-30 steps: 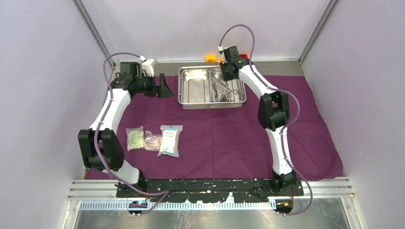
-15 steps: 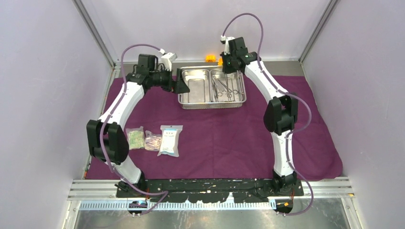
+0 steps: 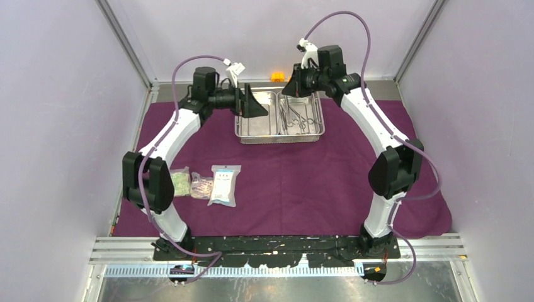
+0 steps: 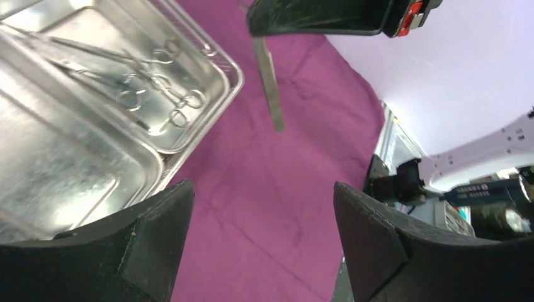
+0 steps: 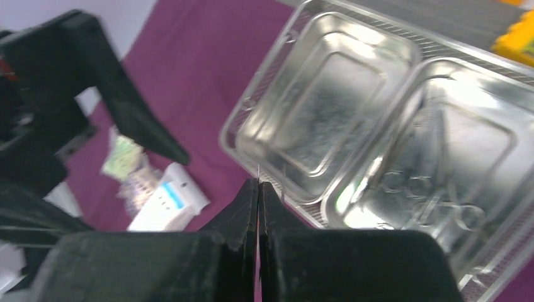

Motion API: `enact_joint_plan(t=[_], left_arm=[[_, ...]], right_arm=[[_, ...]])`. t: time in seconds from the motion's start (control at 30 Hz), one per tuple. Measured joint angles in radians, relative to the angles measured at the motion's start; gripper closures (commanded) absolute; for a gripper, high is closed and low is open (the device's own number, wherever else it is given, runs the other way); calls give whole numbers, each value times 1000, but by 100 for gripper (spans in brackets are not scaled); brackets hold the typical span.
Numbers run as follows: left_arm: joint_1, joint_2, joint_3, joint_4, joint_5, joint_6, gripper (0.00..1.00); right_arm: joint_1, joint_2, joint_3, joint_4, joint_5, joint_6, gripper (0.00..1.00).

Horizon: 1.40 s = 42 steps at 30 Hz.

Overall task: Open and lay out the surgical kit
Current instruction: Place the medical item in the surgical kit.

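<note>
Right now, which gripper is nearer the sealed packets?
Left. The left gripper hovers open over the tray's left compartment, beyond the packets; the right gripper, shut on tweezers, is farther, above the tray's far edge.

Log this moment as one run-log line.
left claw: open, near tray | right claw: shut on tweezers, in air | clamps: in tray's right compartment | packets: three on cloth

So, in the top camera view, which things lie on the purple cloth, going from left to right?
First the greenish packet, then the pinkish packet, the white packet, and the steel tray: its empty compartment, then the one holding the instruments.
</note>
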Motion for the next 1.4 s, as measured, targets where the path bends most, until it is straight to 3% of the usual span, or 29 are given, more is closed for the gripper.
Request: enact_joint_plan(t=[0.47,0.77,1.1,1.4], left_arm=[[-88,0,-231,566,134,-304,17],[-116,0,-253,811,166,-464,35],[-109,0,-302,872,162,-522,45],[-98,12,-302,882,158,-546,62]], right_arm=[[0,-99,-243,321,-384,254,100],[-4,-111,-299,489,-449,380,100],[-31,-137,-370,638,-497,472,100],[-32,-138,-391,687,-519,499,100]])
